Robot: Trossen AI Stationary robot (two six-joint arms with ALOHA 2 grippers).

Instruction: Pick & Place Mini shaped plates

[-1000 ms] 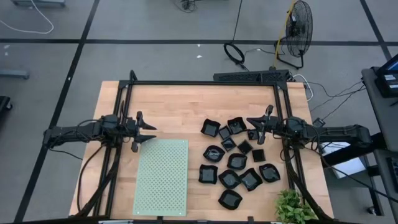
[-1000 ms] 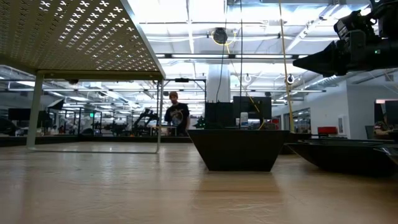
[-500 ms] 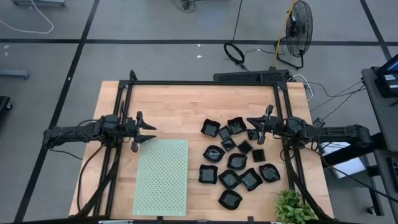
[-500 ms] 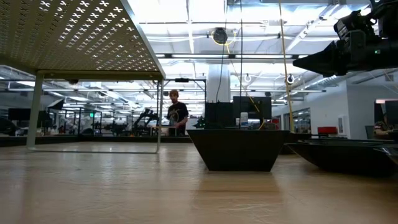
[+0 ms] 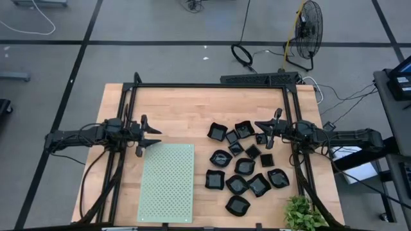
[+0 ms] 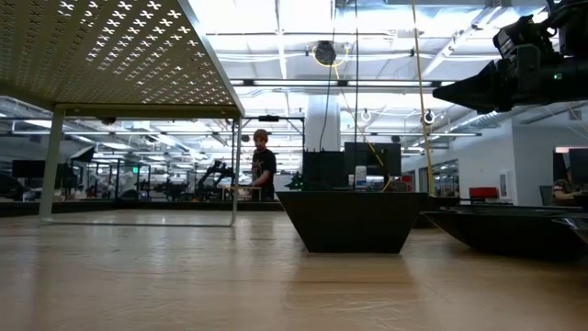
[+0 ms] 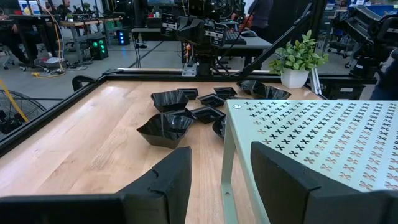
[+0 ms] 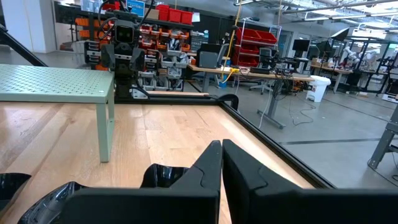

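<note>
The mini shaped plates (image 5: 244, 167) lie clustered on the worktop's right half, near its right edge, beside the pale green perforated raised shelf; none sits on it yet. From above, the left pincer (image 5: 149, 136) hovers open and empty at the shelf's far corner, while the right pincer (image 5: 262, 130) hangs shut and empty over the cluster's far side. The low view shows a glossy black square dish (image 6: 354, 221) with flared walls. Both wrist views show thin raised rims: likely light, stiff and slippery, best pinched across a rim
</note>
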